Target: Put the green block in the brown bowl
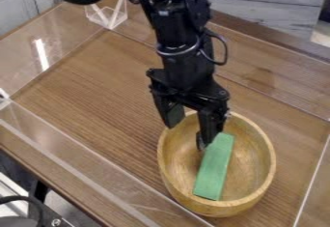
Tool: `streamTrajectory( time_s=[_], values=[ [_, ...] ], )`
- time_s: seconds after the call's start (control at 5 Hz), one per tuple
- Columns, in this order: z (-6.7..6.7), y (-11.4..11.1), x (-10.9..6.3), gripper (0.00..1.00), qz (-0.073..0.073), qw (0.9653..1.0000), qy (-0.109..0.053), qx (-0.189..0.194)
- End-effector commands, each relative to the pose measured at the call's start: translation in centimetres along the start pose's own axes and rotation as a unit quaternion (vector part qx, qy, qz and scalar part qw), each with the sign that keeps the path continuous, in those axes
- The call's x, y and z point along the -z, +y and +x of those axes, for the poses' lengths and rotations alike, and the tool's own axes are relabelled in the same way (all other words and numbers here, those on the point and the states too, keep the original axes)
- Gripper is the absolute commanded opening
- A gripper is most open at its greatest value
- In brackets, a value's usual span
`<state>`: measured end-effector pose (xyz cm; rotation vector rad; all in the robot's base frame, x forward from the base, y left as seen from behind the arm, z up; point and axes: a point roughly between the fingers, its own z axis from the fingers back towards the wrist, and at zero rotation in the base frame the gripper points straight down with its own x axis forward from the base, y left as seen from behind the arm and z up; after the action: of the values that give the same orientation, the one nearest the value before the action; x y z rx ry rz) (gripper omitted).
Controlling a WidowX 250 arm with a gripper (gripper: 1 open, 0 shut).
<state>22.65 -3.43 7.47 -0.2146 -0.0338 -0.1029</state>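
Observation:
The green block (214,168) lies slanted inside the brown bowl (180,184), which sits at the lower right of the wooden table. My gripper (188,127) hangs just above the bowl's far left rim, open, with nothing between its black fingers (207,129). The right finger stands just above the block's upper end; I cannot tell whether they touch. The arm rises up and to the left out of the top of the view.
Clear acrylic walls (77,149) fence the wooden tabletop (91,86) on the left and front. A small clear stand (107,14) sits at the back left. The table's front edge and a dark cable lie at the lower left.

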Motion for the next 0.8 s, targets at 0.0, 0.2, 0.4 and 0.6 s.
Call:
streamTrajectory(
  time_s=[0.0,0.2,0.4,0.6],
  values=[
    [1.5,0.3,-0.9,1.00,0.001,0.9996,-0.029,-0.001],
    [1.7,0.7,-0.5,1.00,0.000,0.9995,-0.030,-0.006],
    [1.8,1.1,-0.2,1.00,0.000,0.9995,-0.031,-0.011],
    [1.9,1.4,0.3,1.00,-0.001,0.9994,-0.031,-0.014]
  ],
)
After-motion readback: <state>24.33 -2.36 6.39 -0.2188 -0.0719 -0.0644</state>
